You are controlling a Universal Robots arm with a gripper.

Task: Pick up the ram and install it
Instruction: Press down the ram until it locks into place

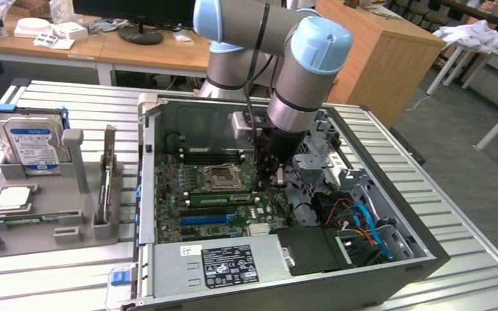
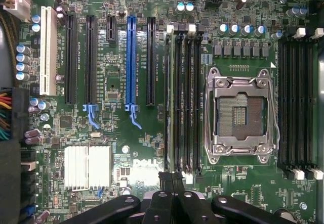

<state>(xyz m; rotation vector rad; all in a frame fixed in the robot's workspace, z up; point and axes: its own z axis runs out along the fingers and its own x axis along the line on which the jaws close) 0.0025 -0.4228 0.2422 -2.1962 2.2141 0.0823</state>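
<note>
My gripper [image 1: 271, 178] hangs low inside the open computer case [image 1: 422, 249], just beside the empty CPU socket [image 1: 220, 176]. In the wrist view its dark fingertips [image 2: 165, 181] meet, with nothing seen between them, at the end of the black memory slots [image 2: 182, 97]. A long green ram stick [image 1: 218, 197] lies seated along the slots next to the socket. A second narrow board [image 1: 104, 184] stands on edge in the grey holder [image 1: 46, 230] at the exterior view's left, well away from the gripper.
The holder also carries a blue-labelled hard drive [image 1: 31, 144] and a square silver CPU chip [image 1: 13, 197]. Cables [image 1: 362, 220] and drive cages crowd the case at the exterior view's right. A power supply [image 1: 227, 262] fills its near end. A second bank of memory slots [image 2: 298, 97] lies beyond the socket [image 2: 240, 114].
</note>
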